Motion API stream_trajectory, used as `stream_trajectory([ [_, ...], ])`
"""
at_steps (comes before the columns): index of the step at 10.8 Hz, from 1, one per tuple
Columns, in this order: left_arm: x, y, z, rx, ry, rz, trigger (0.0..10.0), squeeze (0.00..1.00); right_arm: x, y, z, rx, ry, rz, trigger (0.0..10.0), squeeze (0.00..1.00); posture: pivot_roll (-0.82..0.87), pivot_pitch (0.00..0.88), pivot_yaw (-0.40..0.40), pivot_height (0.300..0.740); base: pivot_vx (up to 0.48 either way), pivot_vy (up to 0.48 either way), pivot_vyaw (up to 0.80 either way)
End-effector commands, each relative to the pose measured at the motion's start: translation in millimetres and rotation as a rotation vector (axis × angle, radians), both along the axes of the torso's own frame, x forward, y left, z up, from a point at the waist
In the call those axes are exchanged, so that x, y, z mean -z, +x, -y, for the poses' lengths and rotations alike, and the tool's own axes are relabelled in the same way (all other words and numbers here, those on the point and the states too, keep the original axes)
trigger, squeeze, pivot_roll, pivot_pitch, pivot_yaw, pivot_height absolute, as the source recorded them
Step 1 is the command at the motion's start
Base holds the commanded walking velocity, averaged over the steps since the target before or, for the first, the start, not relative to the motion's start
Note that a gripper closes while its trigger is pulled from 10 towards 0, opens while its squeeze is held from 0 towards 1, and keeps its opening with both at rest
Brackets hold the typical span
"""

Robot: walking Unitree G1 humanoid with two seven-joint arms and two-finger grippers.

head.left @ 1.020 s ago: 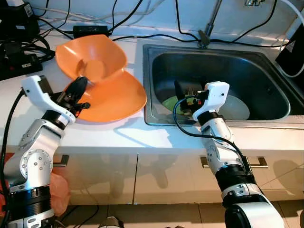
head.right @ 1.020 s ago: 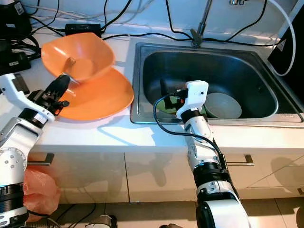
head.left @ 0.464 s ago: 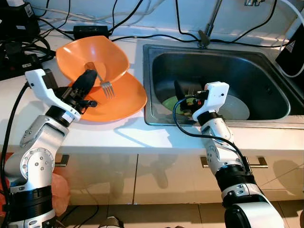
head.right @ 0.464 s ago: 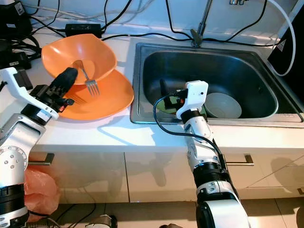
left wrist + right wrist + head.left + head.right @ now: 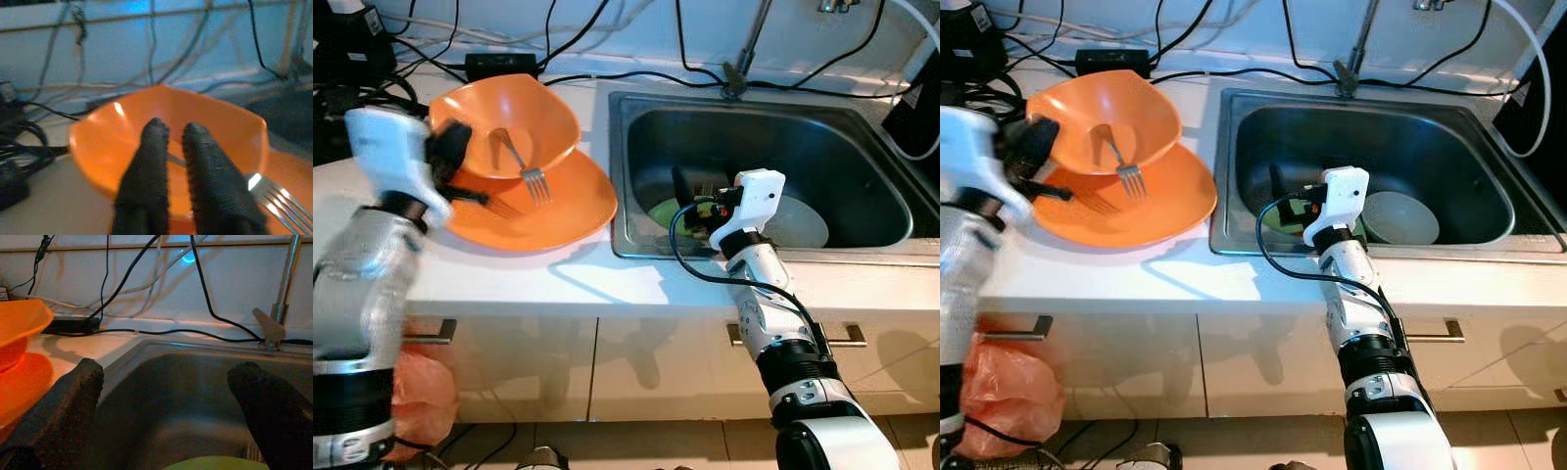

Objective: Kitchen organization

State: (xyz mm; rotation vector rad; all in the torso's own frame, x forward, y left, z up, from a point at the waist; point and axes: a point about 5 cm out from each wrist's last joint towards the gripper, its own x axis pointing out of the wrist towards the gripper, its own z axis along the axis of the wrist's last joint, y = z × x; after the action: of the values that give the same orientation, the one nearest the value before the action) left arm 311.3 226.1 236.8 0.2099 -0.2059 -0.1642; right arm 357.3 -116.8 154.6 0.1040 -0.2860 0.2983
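Fork [image 5: 521,166] is left in orange bowl [image 5: 509,122]; left hand [image 5: 171,134] is clenched empty; right hand [image 5: 171,382] is spread wide over sink [image 5: 862,176].

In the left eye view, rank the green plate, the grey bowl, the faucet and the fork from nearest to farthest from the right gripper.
From the right gripper:
1. Green plate, in the sink just beneath it.
2. Grey bowl, in the sink on its right.
3. Faucet, behind the sink.
4. Fork, in the orange bowl on the left counter.

Two black fingers [image 5: 58,416] are standing wide apart over a stainless steel sink basin [image 5: 186,396], with orange plastic bowls [image 5: 19,347] sitting on the counter beside it.
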Motion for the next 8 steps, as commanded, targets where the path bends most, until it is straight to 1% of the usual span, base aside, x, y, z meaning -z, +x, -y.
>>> stream_trajectory([
  [1,4.2,1.6,5.3,0.019,0.068,-0.013,10.0,1.0,0.2,1.5,1.4,0.005,-0.009,-0.007,10.0,0.0,0.1,0.076,-0.067,0.74,0.0,0.0,0.0],
  [2,9.0,3.5,9.7,0.033,0.234,-0.017,10.0,1.0,0.1,1.6,2.4,0.007,-0.009,-0.007,10.0,0.0,0.1,0.075,-0.068,0.74,0.0,0.0,0.0],
  [3,7.2,4.2,14.7,0.086,0.318,0.001,10.0,1.0,-0.5,1.9,2.9,0.009,-0.009,-0.006,10.0,0.0,0.1,0.076,-0.065,0.74,0.0,0.0,0.0],
  [4,3.8,4.4,14.6,0.1,0.332,0.012,10.0,1.0,-0.7,2.1,3.0,0.011,-0.008,-0.006,10.0,0.0,0.1,0.076,-0.063,0.74,0.0,0.0,0.0],
  [6,-10.9,2.2,9.0,0.125,0.29,0.048,10.0,1.0,0.1,1.5,2.7,0.014,-0.005,-0.007,10.0,0.0,0.09,0.077,-0.059,0.74,0.0,0.0,0.0],
  [7,-14.2,0.2,6.5,0.131,0.284,0.058,10.0,1.0,0.1,1.5,2.7,0.014,-0.004,-0.007,10.0,0.0,0.1,0.078,-0.06,0.74,0.0,0.0,0.0],
  [8,-12.1,-1.2,2.5,0.138,0.295,0.044,10.0,1.0,0.4,1.6,2.0,0.012,-0.004,-0.009,10.0,0.0,0.1,0.078,-0.059,0.74,0.0,0.0,0.0],
])
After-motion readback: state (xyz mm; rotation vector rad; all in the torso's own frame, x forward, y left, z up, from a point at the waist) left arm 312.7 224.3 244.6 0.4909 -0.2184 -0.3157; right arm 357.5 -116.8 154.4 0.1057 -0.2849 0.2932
